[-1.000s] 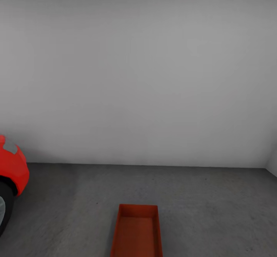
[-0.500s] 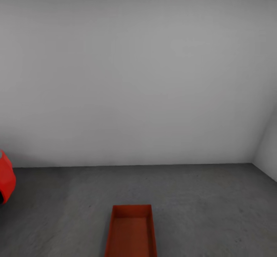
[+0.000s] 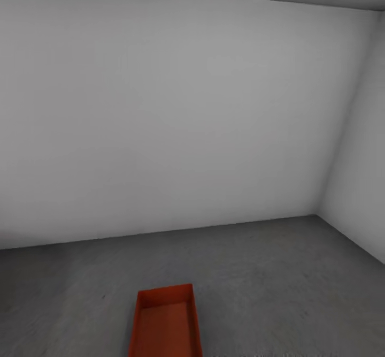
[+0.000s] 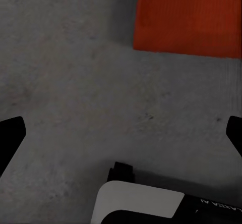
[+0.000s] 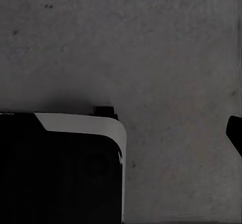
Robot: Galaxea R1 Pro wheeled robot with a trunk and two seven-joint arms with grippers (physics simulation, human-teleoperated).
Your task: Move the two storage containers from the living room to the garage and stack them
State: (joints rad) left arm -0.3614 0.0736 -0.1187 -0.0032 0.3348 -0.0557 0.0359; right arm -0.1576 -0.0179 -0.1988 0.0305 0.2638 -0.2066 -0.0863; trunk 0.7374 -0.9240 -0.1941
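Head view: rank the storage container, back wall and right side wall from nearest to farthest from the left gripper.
1. Storage container, on the floor just ahead; the left gripper hangs near it.
2. Back wall, across the floor.
3. Right side wall, at right; too close to call against the back wall.

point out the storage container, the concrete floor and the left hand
storage container (image 3: 164, 327), head view, on its flat inner bottom
concrete floor (image 3: 278, 271), head view, on a bare patch right of the box
left hand (image 4: 121, 133), left wrist view, midway between its fingertips
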